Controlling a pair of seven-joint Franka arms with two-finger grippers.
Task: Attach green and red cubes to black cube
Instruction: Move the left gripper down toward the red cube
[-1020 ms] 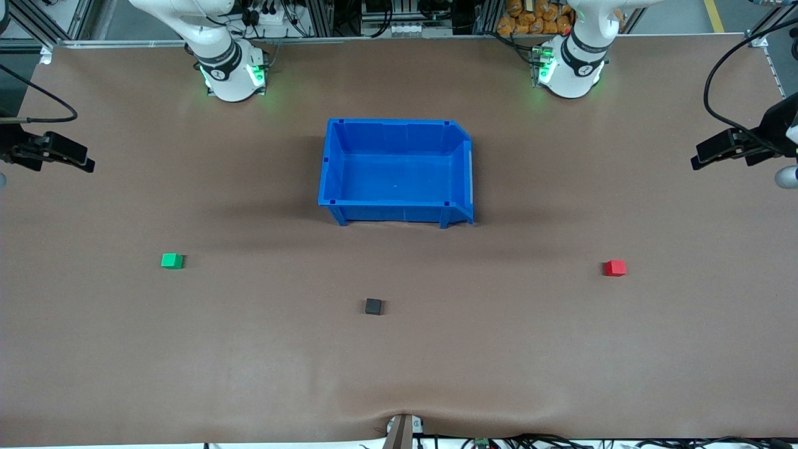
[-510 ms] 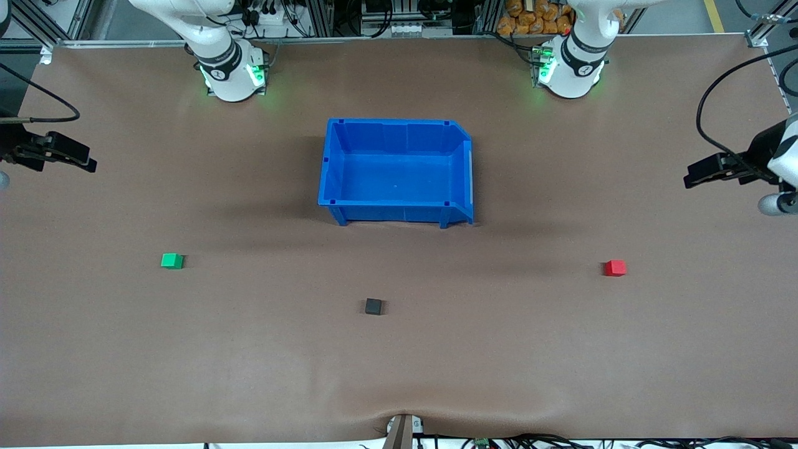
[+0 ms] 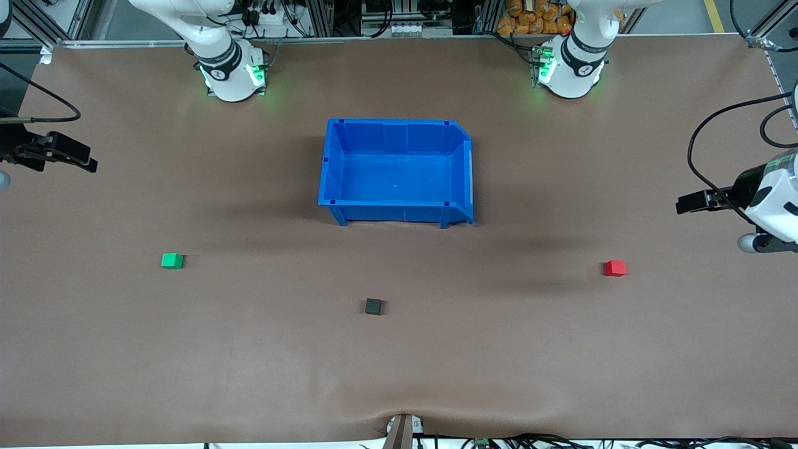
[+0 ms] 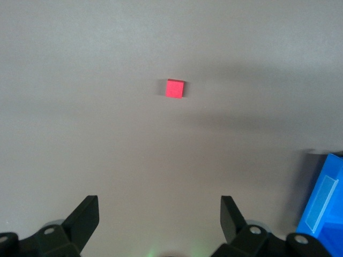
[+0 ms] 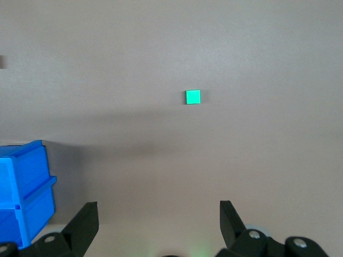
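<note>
Cubes unmoved; left gripper (image 4: 155, 222) apparently advanced.

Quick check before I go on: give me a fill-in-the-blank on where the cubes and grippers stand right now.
1. The black cube lies ____ to the front camera than the bin.
2. The left gripper's wrist view shows the ____ cube.
3. The right gripper is ____, holding nothing.
4. The green cube sits toward the ____ arm's end.

Missing: nearer; red; open; right

White arms (image 3: 218, 43), green base lights, black end effector (image 4: 155, 222) fingers.
</note>
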